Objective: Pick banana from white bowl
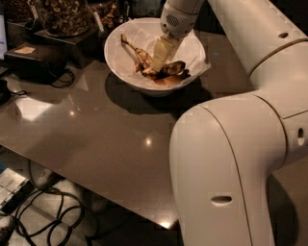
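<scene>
The white bowl [120, 60] stands at the far side of the grey table and is lined with crumpled white paper. A brown, overripe banana [137, 52] lies in it, its stem pointing to the upper left and its dark end [174, 67] to the right. My gripper [156, 65] reaches down into the bowl from above and sits right at the middle of the banana, covering part of it. My white arm fills the right side of the view.
A glass jar of nuts [62, 14] stands on a dark block at the back left, close to the bowl. A black box with a cable [33, 60] lies at the left. The table's front edge [96, 185] runs diagonally, with cables [53, 214] on the floor below.
</scene>
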